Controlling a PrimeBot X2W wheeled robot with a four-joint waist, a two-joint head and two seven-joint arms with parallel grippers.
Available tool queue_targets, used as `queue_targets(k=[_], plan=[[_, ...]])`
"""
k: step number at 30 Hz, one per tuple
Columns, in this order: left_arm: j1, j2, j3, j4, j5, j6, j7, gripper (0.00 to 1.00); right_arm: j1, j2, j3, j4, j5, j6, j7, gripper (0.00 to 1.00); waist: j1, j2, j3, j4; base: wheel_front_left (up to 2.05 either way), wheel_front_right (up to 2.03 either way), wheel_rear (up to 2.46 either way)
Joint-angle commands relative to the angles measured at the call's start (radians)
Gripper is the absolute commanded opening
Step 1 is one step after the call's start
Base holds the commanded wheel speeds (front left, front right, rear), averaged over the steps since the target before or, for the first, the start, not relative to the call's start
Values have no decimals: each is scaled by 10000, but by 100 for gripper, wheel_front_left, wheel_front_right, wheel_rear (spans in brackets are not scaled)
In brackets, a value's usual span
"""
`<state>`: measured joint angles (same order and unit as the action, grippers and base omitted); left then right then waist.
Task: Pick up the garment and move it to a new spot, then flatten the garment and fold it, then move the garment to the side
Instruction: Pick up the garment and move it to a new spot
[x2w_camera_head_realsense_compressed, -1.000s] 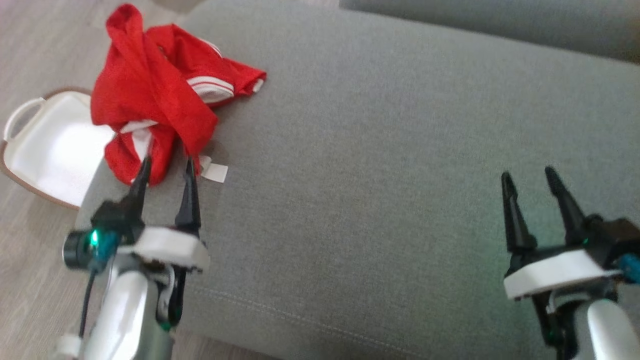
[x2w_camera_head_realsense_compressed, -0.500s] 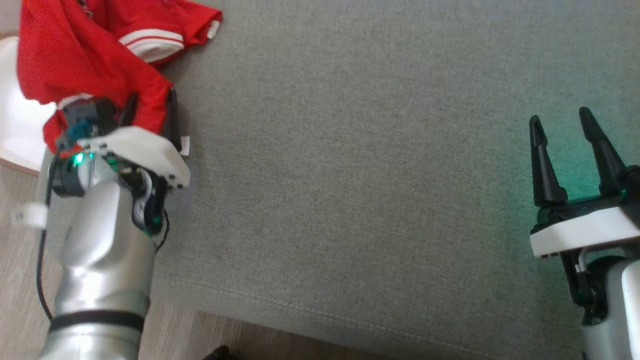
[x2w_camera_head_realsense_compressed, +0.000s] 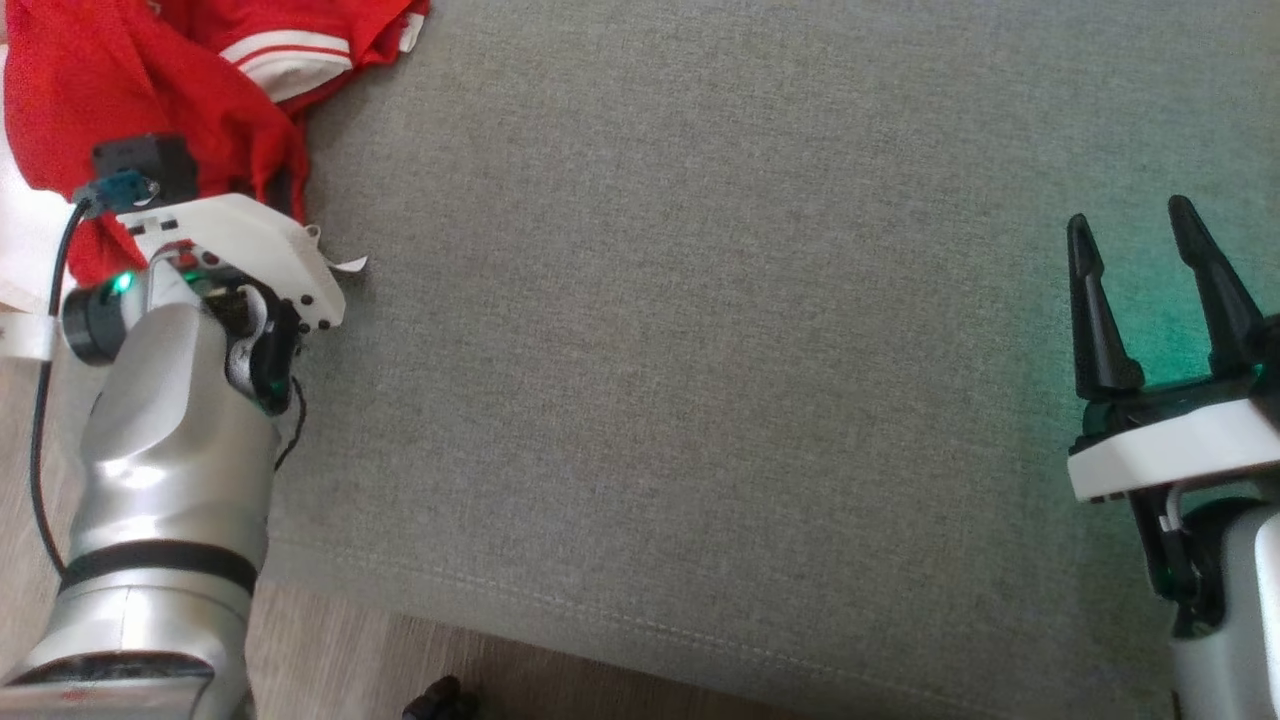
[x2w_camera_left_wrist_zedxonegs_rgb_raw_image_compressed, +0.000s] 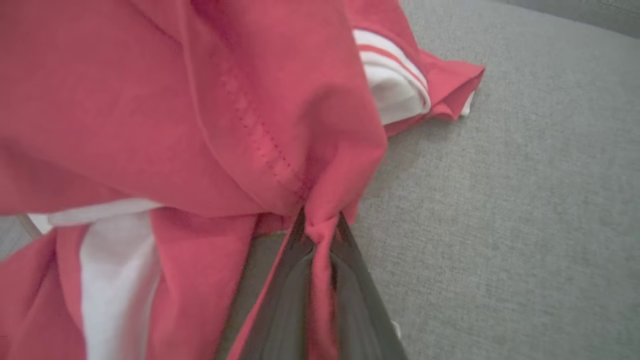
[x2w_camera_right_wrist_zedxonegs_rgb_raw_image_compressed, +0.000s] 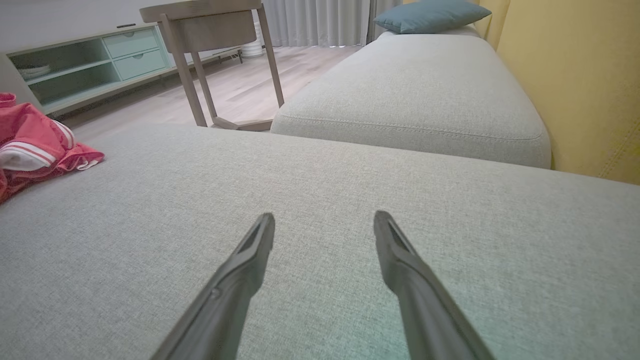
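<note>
Since a second ago your left gripper (x2w_camera_head_realsense_compressed: 285, 195) has gone from wide open, just short of the garment (x2w_camera_head_realsense_compressed: 120, 90), to pinched shut on its near fold; the head camera has shifted too. From the head you see the red, white-striped garment bunched at the sofa cushion's (x2w_camera_head_realsense_compressed: 700, 350) left edge, with a white label (x2w_camera_head_realsense_compressed: 345, 265) beside the wrist. Your right gripper (x2w_camera_head_realsense_compressed: 1135, 225) hovers well apart, fingers spread, holding nothing. The left wrist view shows a twist of red cloth clamped between the fingers. In the right wrist view, the garment lies far left across the grey cushion, with a wooden side table (x2w_camera_right_wrist_zedxonegs_rgb_raw_image_compressed: 210, 30) and a blue pillow (x2w_camera_right_wrist_zedxonegs_rgb_raw_image_compressed: 430, 15) beyond.
</note>
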<state>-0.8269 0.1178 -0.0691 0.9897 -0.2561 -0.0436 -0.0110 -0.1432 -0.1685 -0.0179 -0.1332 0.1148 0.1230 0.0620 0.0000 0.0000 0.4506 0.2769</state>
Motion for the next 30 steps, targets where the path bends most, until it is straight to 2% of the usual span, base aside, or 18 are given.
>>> queue_targets(k=[1,7,14,17,18,19,20,22,30], plan=[[-316,585,160,-251,121,75,-267,0,-183,-90,193,-365,89,77,50,100,0,0,-51,-10,0,0,0],[-303,969,68,-862,462,548,-1947,0,99,121,22,-188,101,77,-69,100,0,0,-747,-1,0,0,0],[580,1299,-60,-3019,816,912,-2414,0,524,509,-56,25,126,77,-266,100,0,0,-1821,-47,0,0,0],[1197,1368,-180,-4206,906,950,-2370,0,696,669,-83,93,144,77,-337,100,0,0,-2255,-145,0,0,0],[1197,1368,-180,-4206,906,950,-2370,0,696,669,-83,93,144,77,-337,100,0,0,-2255,-145,0,0,0],[1635,1377,-285,-5077,934,953,-2209,0,816,769,-98,103,163,77,-363,100,0,0,-2519,-243,0,0,0],[1635,1377,-285,-5077,934,953,-2209,0,816,769,-98,103,163,77,-363,100,0,0,-2519,-243,0,0,0],[2095,1370,-429,-6036,994,983,-1972,0,952,852,-130,99,167,77,-378,100,0,0,-2768,-368,0,0,0],[4009,1043,-1344,-9684,980,869,-666,0,1301,1071,-92,72,232,77,-373,100,0,0,-3354,-1410,0,0,0]])
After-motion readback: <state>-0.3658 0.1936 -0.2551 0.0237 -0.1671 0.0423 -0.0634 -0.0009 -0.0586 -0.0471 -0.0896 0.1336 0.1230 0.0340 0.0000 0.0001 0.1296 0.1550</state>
